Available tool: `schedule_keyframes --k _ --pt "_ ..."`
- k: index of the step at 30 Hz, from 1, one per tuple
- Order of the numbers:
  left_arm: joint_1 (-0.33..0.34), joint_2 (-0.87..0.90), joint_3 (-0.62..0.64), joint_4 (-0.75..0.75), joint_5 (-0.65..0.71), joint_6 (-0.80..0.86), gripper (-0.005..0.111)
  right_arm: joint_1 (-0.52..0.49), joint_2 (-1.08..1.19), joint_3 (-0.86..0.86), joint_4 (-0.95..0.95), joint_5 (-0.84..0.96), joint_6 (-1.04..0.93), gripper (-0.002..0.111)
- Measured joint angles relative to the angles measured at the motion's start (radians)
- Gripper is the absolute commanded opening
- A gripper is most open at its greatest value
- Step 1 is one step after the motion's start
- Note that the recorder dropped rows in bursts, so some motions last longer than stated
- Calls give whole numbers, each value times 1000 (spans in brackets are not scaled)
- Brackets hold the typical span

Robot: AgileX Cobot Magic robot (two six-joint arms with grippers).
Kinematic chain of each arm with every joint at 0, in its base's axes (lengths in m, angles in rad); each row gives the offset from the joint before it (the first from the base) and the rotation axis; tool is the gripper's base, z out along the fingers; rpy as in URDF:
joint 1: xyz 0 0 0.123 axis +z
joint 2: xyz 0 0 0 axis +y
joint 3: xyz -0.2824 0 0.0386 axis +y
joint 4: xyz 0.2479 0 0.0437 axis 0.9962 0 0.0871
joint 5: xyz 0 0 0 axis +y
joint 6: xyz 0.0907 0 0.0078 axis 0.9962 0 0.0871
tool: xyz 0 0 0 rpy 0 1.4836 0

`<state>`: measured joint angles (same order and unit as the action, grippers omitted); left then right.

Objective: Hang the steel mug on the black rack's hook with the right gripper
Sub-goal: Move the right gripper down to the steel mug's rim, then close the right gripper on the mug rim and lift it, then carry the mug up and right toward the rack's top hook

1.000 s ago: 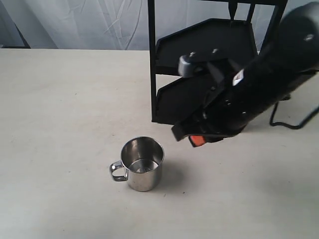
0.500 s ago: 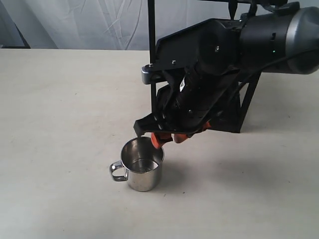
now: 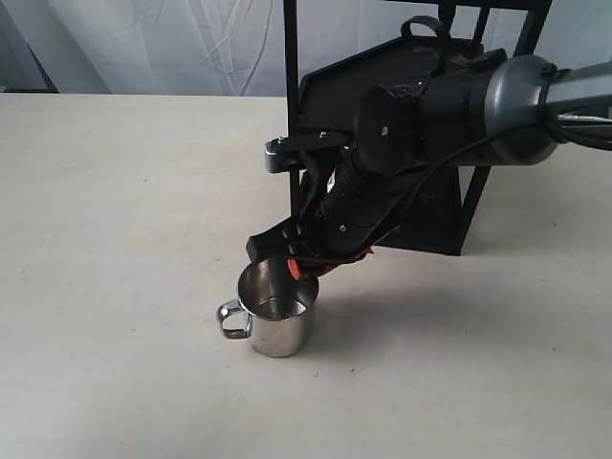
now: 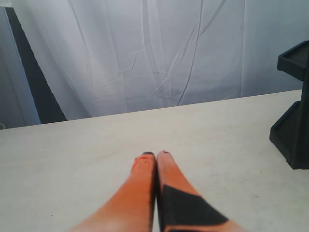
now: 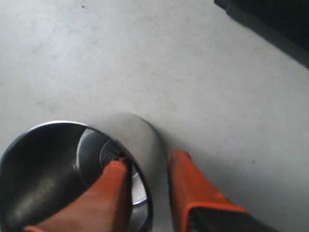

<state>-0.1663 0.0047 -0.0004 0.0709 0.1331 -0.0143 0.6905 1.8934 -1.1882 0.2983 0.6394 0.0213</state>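
Note:
The steel mug [image 3: 278, 326] stands upright on the table, its handle [image 3: 230, 319] pointing left. My right gripper [image 3: 295, 267] is down at the mug's back rim, open. In the right wrist view one orange finger [image 5: 112, 186] is inside the mug [image 5: 43, 169] against its wall, and the other finger [image 5: 186, 186] is outside, a small gap off the wall; the gripper [image 5: 147, 162] straddles the rim. The black rack [image 3: 290, 105] stands behind the arm, partly hidden by it. A thin dark hook [image 3: 448, 19] hangs from its top bar. My left gripper [image 4: 155, 154] is shut and empty.
The rack's lower shelf edge [image 5: 280, 24] lies close beyond the mug in the right wrist view, and the rack's side [image 4: 294, 135] shows in the left wrist view. A white curtain [image 3: 143, 43] backs the table. Bare tabletop [image 3: 115, 239] spreads left of the mug.
My right arm swung left and down from in front of the rack onto the mug. One finger went inside the rim. The mug shifted slightly right and toward the back.

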Motion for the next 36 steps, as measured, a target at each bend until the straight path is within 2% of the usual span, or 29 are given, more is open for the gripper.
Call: schedule_keyframes --k 1,10,16,23,31,36 --pt "0 0 0 0 0 0 2 0 5 0 0 -2 0 -1" --pt "0 0 0 0 0 0 2 0 15 -6 43 35 -4 -1" --pt "0 0 0 0 0 0 2 0 -92 75 190 -9 -6 -1" --pt "0 0 0 0 0 0 2 0 -350 345 349 -120 -6 -1" --pt "0 0 0 0 0 0 2 0 -686 650 797 -397 5 -1" --pt "0 0 0 0 0 0 2 0 -815 763 983 -561 7 -1"
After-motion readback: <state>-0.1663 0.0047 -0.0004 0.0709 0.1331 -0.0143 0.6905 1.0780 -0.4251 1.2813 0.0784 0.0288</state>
